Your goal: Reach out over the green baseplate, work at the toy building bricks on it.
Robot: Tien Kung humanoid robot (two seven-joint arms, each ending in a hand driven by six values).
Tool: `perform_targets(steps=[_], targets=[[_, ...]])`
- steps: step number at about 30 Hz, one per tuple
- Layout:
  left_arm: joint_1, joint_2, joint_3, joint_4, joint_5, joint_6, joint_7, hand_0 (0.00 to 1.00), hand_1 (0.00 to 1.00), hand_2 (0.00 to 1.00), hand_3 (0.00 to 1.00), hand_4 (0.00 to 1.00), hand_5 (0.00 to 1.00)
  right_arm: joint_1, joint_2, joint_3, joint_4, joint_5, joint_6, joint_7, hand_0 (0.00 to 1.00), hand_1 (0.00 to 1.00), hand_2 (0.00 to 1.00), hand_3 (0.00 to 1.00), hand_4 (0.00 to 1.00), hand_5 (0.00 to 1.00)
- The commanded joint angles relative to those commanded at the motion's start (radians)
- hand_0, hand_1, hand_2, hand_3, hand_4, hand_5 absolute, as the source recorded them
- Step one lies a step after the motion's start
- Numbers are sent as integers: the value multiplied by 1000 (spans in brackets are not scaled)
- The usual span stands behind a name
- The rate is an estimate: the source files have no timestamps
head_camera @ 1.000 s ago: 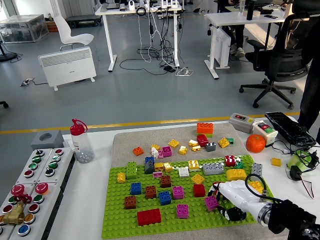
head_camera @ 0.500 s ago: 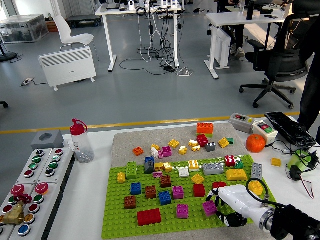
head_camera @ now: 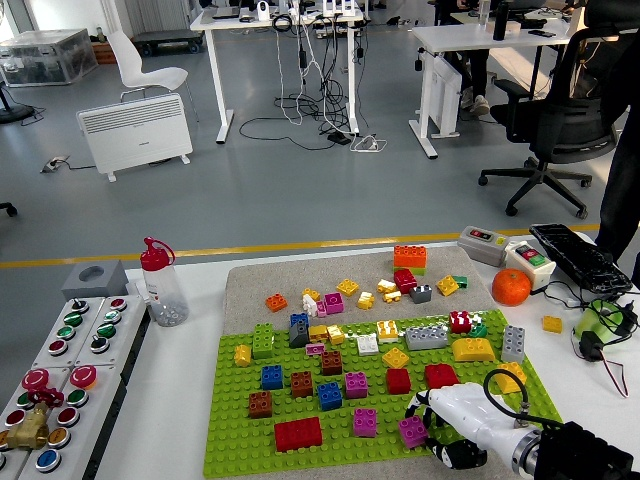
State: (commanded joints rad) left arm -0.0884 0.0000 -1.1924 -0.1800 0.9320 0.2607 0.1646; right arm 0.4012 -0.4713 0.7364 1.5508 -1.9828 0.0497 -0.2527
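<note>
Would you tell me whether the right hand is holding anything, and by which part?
The right hand grips the magenta brick by its sides, near the green baseplate's front edge.

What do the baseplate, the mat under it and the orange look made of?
Baseplate: moulded plastic, likely; regular studs, slight sheen. Mat: felt or fabric, by its matte grey nap. Orange: dimpled, dull skin; real fruit or a replica, unclear.

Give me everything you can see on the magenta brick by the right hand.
The magenta brick is a small, glossy plastic-looking block with round studs on top. It sits near the front right edge of the green baseplate, tilted slightly rather than square to the stud grid. The right hand has its white fingers curled at the brick's right side and over it, touching it. Whether it is pressed onto the studs cannot be told.
</note>
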Motion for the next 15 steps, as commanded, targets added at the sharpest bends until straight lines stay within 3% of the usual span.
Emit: perform_targets(steps=[15], targets=[[9, 0, -5, 0, 10, -1, 3, 669, 618, 573, 476, 240, 998, -16, 0, -2, 8, 4, -6, -5, 439, 535, 555, 565, 529, 66]])
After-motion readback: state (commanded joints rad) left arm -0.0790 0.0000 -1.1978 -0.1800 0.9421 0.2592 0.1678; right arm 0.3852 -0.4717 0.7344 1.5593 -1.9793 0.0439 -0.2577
